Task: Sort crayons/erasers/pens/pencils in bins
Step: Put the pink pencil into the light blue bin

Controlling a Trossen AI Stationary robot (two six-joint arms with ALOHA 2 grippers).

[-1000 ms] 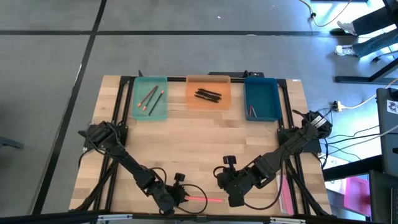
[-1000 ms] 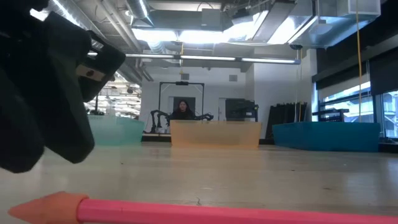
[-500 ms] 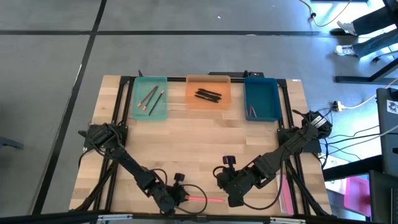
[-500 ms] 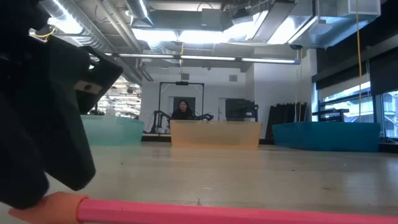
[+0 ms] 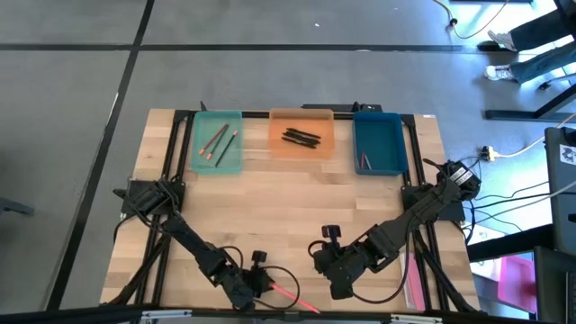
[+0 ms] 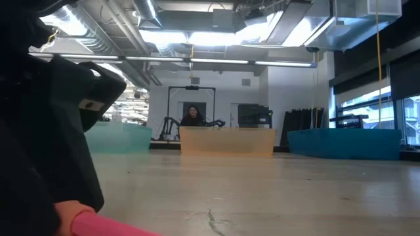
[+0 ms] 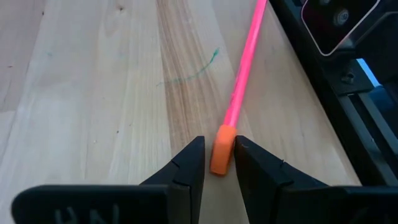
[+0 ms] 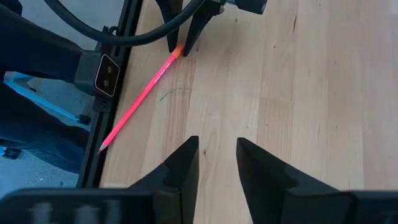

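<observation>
A pink pencil (image 5: 292, 298) with an orange eraser end lies slanting near the table's near edge, and its tip reaches past that edge (image 8: 102, 146). My left gripper (image 7: 219, 158) is part open around its eraser end; in the low view it is a dark mass (image 6: 46, 144) above that end. My right gripper (image 8: 216, 155) is open, hovering over bare wood to the right of the pencil and touching nothing. At the far edge, the teal bin (image 5: 219, 162) holds pencils, the orange bin (image 5: 301, 121) holds black pens, and the blue bin (image 5: 378, 135) holds a small reddish stick. My left gripper has the pencil's orange eraser end (image 7: 221, 140) between its two fingertips, which lie across the shaft. The fingers come slanting down from the table's left. The pink shaft (image 7: 242, 74) runs away from the fingers along the wood, toward the near edge.
The black frame rail (image 8: 115, 93) runs along the near edge, close under the pencil's tip. A wide pink strip (image 5: 412, 270) lies beside the right arm. A green pen mark (image 7: 193, 71) is on the wood. A person (image 6: 192, 115) sits far behind the table.
My left gripper has come down onto the pencil's eraser end. The pencil has swung about that end: it lay parallel to the near edge, and now its tip points toward and past that edge. My right arm has kept still.
</observation>
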